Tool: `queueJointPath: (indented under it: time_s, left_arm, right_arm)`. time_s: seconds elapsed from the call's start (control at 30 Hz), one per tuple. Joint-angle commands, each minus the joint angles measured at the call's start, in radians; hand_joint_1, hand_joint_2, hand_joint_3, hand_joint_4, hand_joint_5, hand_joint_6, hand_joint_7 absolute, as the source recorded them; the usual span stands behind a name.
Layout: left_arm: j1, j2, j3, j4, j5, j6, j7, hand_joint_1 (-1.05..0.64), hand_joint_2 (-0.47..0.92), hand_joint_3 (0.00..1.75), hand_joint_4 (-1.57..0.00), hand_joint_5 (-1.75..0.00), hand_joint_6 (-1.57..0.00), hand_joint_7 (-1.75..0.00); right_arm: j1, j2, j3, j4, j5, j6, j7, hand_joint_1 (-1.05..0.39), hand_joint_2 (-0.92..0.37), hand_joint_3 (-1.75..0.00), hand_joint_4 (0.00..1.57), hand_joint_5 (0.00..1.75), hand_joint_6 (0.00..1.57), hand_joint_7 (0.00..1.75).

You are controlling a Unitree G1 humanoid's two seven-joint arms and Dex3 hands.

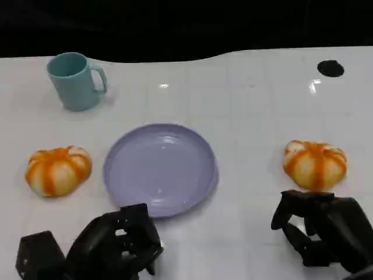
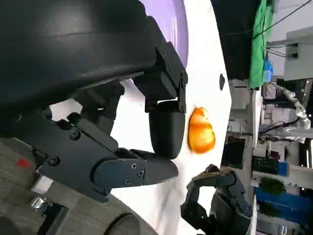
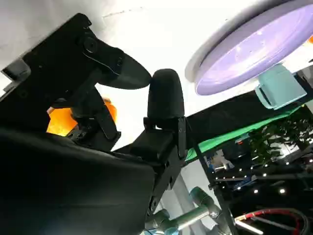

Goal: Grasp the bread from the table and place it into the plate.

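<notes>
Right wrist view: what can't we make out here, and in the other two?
- Right wrist view: the right bread is mostly hidden behind the right hand; the plate is cut off by the edge.
- Left wrist view: the left hand covers most of the plate.
- Head view: both hands, left and right, are cut off at the bottom edge; the dark round spot is too small to identify.
</notes>
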Motion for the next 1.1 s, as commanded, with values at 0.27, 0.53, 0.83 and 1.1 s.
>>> queueJointPath:
  time_s: [0.27, 0.53, 0.83, 1.1]
  left_arm:
    - [-0.003, 0.013, 0.008, 0.002, -0.006, 0.003, -0.005, -0.52, 0.68, 0.58, -0.81, -1.75, -0.78, -1.37]
    - [-0.006, 0.014, 0.009, 0.008, -0.006, -0.002, -0.007, -0.51, 0.68, 0.59, -0.80, -1.75, -0.78, -1.37]
    - [-0.008, 0.013, 0.011, 0.011, -0.007, -0.004, -0.011, -0.51, 0.68, 0.58, -0.80, -1.75, -0.78, -1.37]
    - [-0.004, 0.018, 0.009, 0.001, 0.002, 0.006, -0.001, -0.53, 0.68, 0.58, -0.80, -1.75, -0.79, -1.37]
  right_arm:
    - [-0.002, -0.010, -0.001, 0.002, 0.010, 0.000, -0.004, -0.25, -0.40, -1.22, 0.90, 1.75, 0.83, 1.43]
    - [-0.003, -0.011, 0.000, 0.004, 0.007, -0.002, -0.007, -0.25, -0.39, -1.21, 0.91, 1.75, 0.83, 1.45]
    - [-0.005, -0.010, -0.001, 0.006, 0.010, -0.009, -0.011, -0.24, -0.38, -1.22, 0.91, 1.75, 0.84, 1.44]
    - [-0.005, -0.012, -0.009, 0.005, 0.026, -0.012, 0.000, -0.25, -0.38, -1.22, 0.91, 1.62, 0.93, 1.07]
